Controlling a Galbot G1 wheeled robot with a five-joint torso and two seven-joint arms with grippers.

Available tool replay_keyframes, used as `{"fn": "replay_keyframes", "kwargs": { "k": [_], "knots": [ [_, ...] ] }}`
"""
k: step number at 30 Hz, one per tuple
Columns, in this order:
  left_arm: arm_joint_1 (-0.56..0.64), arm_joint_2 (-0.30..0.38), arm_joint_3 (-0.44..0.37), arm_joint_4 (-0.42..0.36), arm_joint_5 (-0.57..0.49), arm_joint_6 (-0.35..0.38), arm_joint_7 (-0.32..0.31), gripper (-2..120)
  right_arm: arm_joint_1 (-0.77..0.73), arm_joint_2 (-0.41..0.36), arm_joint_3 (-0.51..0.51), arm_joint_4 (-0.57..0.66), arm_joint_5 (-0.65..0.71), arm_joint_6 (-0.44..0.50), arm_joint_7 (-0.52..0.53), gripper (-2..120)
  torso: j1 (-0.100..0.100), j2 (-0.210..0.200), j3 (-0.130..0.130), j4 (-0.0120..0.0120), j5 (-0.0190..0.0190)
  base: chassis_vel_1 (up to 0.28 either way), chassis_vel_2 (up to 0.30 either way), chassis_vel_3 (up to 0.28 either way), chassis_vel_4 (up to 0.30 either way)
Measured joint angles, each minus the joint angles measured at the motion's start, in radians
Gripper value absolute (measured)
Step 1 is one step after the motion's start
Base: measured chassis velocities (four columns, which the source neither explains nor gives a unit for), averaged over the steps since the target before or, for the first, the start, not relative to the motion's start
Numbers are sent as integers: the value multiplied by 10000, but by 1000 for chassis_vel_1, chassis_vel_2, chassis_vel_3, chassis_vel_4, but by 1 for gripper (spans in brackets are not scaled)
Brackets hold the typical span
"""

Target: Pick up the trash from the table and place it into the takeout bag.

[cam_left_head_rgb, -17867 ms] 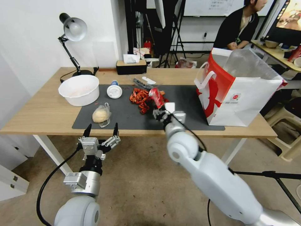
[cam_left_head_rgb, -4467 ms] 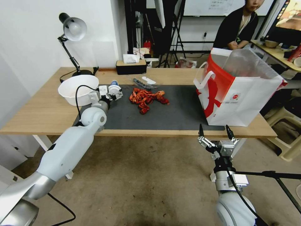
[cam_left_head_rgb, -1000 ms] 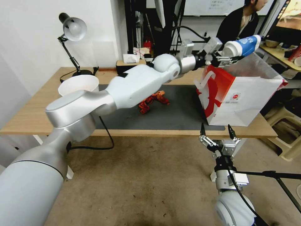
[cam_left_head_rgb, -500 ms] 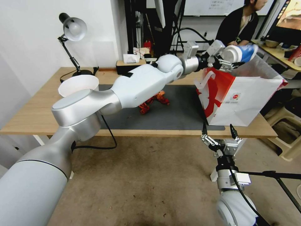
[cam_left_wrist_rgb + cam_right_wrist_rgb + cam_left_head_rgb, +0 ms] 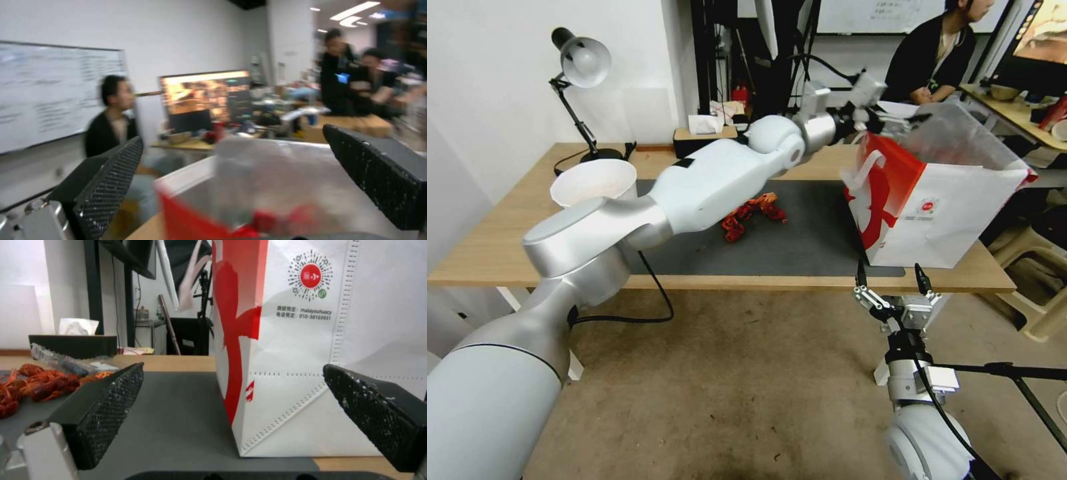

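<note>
The takeout bag [image 5: 947, 193] stands open on the right end of the table [image 5: 507, 247], white with red sides and a clear liner [image 5: 267, 173]. My left arm reaches across the table, and my left gripper [image 5: 894, 110] hangs open at the bag's near rim; the left wrist view shows its fingers [image 5: 111, 180] apart with nothing between them. A pile of red crayfish shells [image 5: 750, 213] lies on the dark mat [image 5: 800, 233]. My right gripper [image 5: 888, 267] waits open, low at the table's front edge, facing the bag [image 5: 311, 340].
A white bowl [image 5: 594, 181] sits at the table's left end, beside a desk lamp [image 5: 584, 60]. A tissue box [image 5: 706, 137] stands at the back edge. A clear wrapped packet [image 5: 58, 360] lies behind the shells [image 5: 35, 383]. A person sits behind the bag.
A second ago my left gripper held the white-lidded blue cup over the bag's mouth. Now the gripper is open, the cup has left it, and the hand has drawn back a little.
</note>
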Motion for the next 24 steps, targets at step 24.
{"fn": "replay_keyframes", "kwargs": {
  "k": [24],
  "knots": [
    [3910,3712,-3264,-4065,373,740,-2812,100,-102,48,13,113,-60,-46,11,100,0,1,-1,1,0,0,0,0,0]
  ]
}}
